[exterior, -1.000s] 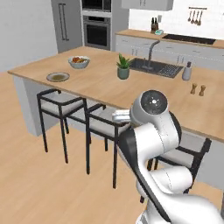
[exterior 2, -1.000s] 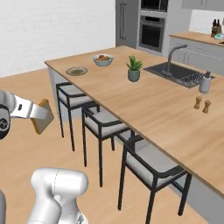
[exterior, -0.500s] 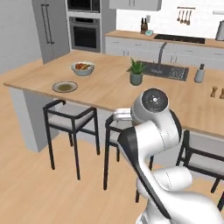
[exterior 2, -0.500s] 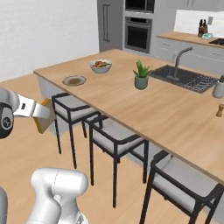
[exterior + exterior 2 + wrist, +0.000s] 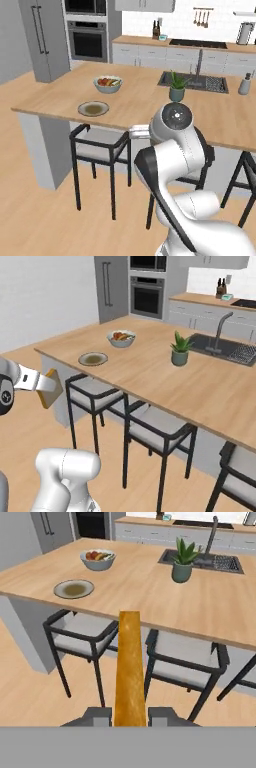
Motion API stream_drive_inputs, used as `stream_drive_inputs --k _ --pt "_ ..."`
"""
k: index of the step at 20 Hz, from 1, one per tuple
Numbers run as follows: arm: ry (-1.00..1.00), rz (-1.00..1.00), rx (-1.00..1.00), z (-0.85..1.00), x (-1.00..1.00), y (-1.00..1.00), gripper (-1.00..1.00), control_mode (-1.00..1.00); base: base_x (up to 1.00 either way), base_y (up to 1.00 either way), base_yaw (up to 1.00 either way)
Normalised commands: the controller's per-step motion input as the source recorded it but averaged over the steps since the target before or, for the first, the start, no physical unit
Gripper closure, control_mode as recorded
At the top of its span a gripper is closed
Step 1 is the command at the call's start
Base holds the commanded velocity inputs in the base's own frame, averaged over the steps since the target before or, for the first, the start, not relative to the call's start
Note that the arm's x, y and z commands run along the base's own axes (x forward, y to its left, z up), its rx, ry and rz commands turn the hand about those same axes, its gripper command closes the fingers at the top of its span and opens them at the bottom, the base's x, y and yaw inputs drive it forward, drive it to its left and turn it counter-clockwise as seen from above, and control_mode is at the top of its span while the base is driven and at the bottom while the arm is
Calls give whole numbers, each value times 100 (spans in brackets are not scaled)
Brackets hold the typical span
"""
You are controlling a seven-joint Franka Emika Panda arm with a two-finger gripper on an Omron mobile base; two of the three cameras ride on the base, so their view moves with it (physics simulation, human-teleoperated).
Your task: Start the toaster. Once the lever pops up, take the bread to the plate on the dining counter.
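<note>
Between the gripper's closed fingers sits the bread, held edge-on out over the floor, short of the dining counter. Near that counter's left end lies the plate, beside a fruit bowl.

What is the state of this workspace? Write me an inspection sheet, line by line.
Surface: dining counter, light wood, stools tucked beneath.
Job's things: bread held edge-on between the jaws, off the counter; plate lies near the counter's corner.
Clutter: fruit bowl behind the plate; potted plant beside the sink.
Grippers: gripper shut on the bread.
Cables: nothing seen.
Surroundings: oven, fridge, back counter.
</note>
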Motion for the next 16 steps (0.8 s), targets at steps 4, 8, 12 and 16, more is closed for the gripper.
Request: stream_drive_inputs --k 4,8,12,16 --pt "0 0 0 0 0 0 100 100 72 100 -36" --pt "0 0 0 0 0 0 100 100 72 100 -37" --pt "0 0 0 0 0 0 100 100 95 95 -39" --pt "0 0 0 0 0 0 100 100 66 90 -38"
